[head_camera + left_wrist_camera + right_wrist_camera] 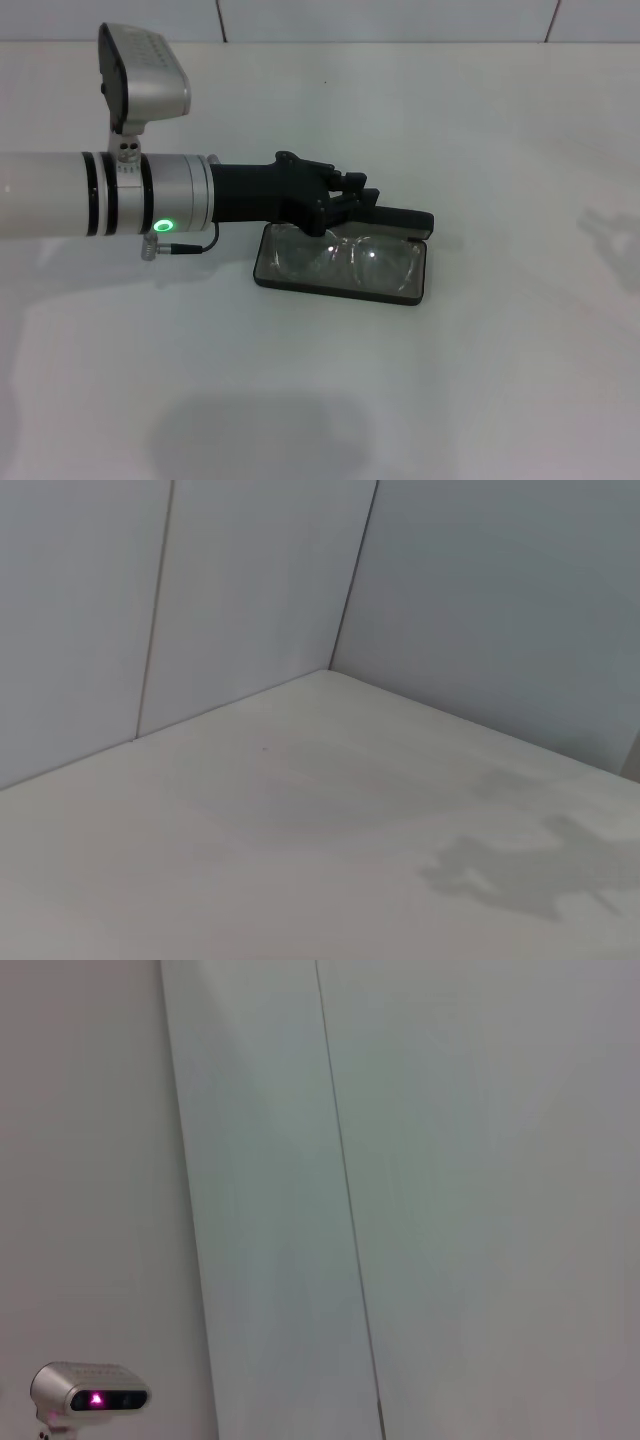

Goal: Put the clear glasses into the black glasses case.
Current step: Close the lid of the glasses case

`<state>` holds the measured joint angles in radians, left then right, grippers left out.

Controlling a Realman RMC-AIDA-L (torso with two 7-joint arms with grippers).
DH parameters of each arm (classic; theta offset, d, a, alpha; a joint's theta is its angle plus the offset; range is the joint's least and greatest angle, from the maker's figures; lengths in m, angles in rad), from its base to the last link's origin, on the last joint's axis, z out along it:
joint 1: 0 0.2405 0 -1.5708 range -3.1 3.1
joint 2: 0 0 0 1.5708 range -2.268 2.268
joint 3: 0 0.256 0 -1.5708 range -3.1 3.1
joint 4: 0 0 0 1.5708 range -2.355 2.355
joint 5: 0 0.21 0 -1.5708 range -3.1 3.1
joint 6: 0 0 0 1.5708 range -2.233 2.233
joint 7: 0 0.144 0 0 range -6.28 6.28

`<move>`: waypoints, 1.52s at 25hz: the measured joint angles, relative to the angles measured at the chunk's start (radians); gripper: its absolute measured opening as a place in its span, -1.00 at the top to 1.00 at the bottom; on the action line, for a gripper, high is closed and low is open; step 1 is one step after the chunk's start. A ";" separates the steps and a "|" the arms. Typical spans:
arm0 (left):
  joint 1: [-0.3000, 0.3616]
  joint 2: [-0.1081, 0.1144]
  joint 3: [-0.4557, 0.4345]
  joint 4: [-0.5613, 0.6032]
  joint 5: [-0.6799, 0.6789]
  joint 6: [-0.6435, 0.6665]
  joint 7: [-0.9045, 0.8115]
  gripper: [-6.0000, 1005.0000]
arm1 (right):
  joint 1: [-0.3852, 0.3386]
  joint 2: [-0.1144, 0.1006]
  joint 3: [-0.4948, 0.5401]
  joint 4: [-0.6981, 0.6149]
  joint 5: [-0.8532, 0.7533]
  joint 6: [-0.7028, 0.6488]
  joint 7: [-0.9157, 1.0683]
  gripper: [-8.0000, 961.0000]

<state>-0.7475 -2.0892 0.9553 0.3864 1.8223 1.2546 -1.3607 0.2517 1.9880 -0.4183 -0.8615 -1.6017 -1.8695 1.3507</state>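
The plain white surface (480,380) fills nearly the whole head view and meets pale panelled walls (250,580) at its far edge, with a dark seam running down the corner in the left wrist view. Over it the left arm (60,195), a thick white and silver tube with a glowing green ring light and a grey camera housing (143,75) perched on top, reaches across from the robot's left. At its end the black left gripper (362,197) sits over the far rim of the flat black rectangular glasses case (340,287) with rounded corners; its fingers (352,183) lie close together, but whether they are pinching anything cannot be told, since the dark fingers merge with the dark case edge (405,220) just beyond them. The case lies open on the surface directly beneath and on the robot's side of the gripper. Inside the case rest the clear, colourless plastic glasses (350,258), their two separate round lenses side by side across the tray, with bright glints on the lenses just below the fingertips. The right arm and its gripper do not appear in any view; the right wrist view shows only wall panels and a small silver camera unit (90,1397) with a pink light.
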 joint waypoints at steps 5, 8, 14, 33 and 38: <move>0.000 0.001 0.001 -0.002 0.001 -0.001 0.010 0.48 | 0.009 0.000 -0.001 0.008 -0.003 0.003 -0.001 0.78; 0.000 0.001 0.001 -0.006 0.002 -0.006 0.018 0.48 | 0.011 0.000 -0.001 0.011 -0.003 0.005 -0.001 0.78; -0.001 0.002 0.002 -0.025 0.001 -0.023 0.026 0.48 | 0.020 0.001 0.008 0.051 -0.003 0.008 -0.016 0.78; 0.030 -0.003 0.017 -0.055 -0.001 -0.014 0.050 0.48 | 0.039 0.003 -0.010 0.062 -0.003 0.006 -0.022 0.78; 0.051 -0.006 0.028 -0.067 -0.009 -0.017 0.076 0.48 | 0.053 0.008 -0.020 0.062 -0.003 0.010 -0.022 0.78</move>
<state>-0.6964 -2.0947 0.9830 0.3196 1.8133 1.2380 -1.2852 0.3044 1.9957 -0.4384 -0.7990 -1.6048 -1.8592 1.3286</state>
